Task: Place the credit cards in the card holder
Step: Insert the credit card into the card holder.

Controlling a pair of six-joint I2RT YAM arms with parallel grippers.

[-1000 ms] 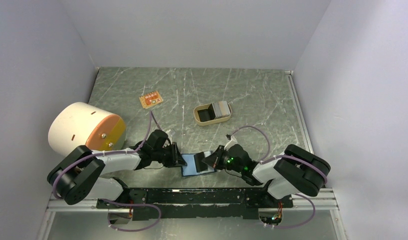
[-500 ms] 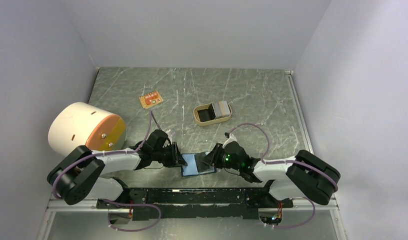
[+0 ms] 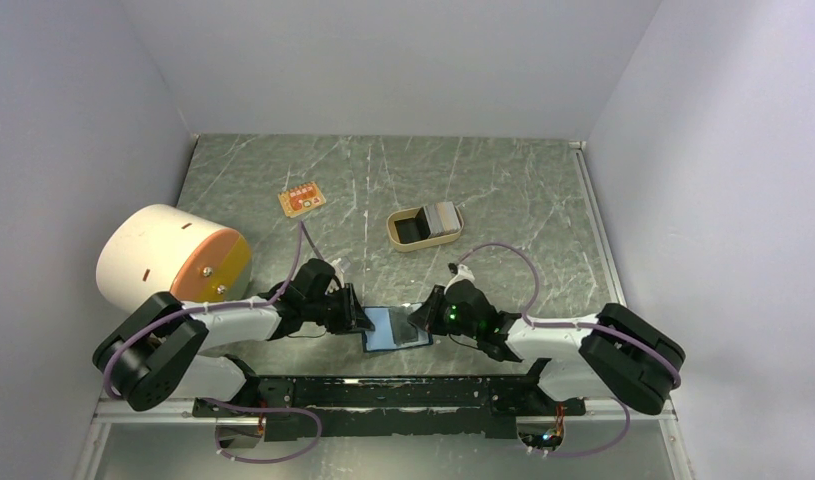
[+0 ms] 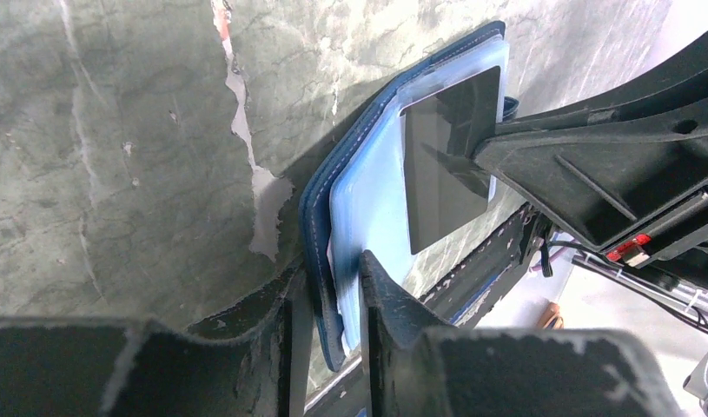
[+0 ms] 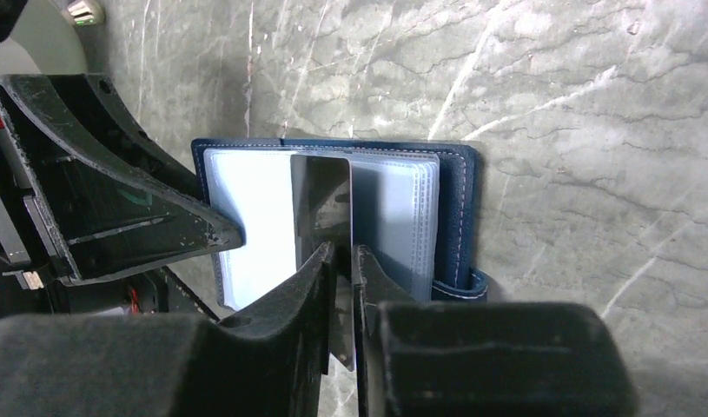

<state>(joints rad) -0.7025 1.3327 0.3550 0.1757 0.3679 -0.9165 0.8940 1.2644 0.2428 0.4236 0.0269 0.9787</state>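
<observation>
Right arm (image 3: 628,358) elbow swung out rightward since a second ago. Credit card (image 5: 322,201), dark, sits over open card holder (image 5: 246,208), between right gripper's still-parted fingers. Left gripper (image 4: 336,291) clamps holder's left edge. Holder lies at table (image 3: 503,190) near edge; spare cards (image 3: 444,216) in tan tray (image 3: 408,242).

Tight at the near edge of the desk (image 3: 523,200): card holder (image 3: 391,327) boxed in by left gripper (image 3: 362,321) clamped on its left edge and right gripper (image 3: 421,322) closing on a credit card (image 5: 322,208) over it. Further back, open passage around tan tray (image 3: 426,227), orange board (image 3: 301,201) and big white drum (image 3: 168,255) at left.
</observation>
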